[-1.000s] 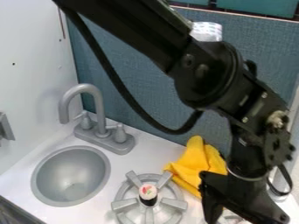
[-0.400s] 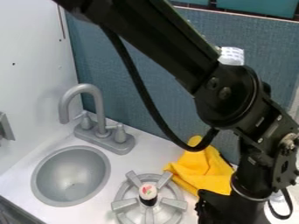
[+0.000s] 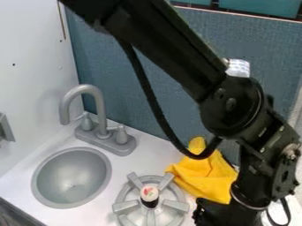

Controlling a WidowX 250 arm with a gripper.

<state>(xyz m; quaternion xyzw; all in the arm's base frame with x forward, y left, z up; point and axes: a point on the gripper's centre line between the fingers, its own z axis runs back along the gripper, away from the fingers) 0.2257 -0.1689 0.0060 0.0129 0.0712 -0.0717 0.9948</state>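
Yellow cloth [image 3: 203,174], one piece, crumpled and rising to a peak, lying on the white surface [image 3: 150,143] near the blue-grey back panel [image 3: 159,81]; it sits between one stove burner [image 3: 122,206] and the lower part of the single black arm [image 3: 236,108]. End effector [image 3: 221,215], one, black, at the lower right by the bottom edge of the view, near the front of the cloth; whether it is open, closed or gripping something cannot be told. Burner, grey, with five prongs visible around its ring; one small upright object [image 3: 149,197] stands at its centre, with a dark side and a whitish top bearing red and green marks. Sink basin [image 3: 72,178], one, grey and round, set into the surface to the left of the burner; one grey faucet [image 3: 88,89] with a curved spout stands behind it, flanked by two handles [image 3: 87,122] on a shared base. Arm, crossing from the upper edge down to the lower right; one black cable [image 3: 154,102] hangs in a loop beneath it; one white patterned wrap [image 3: 238,68] shows near its elbow joint.
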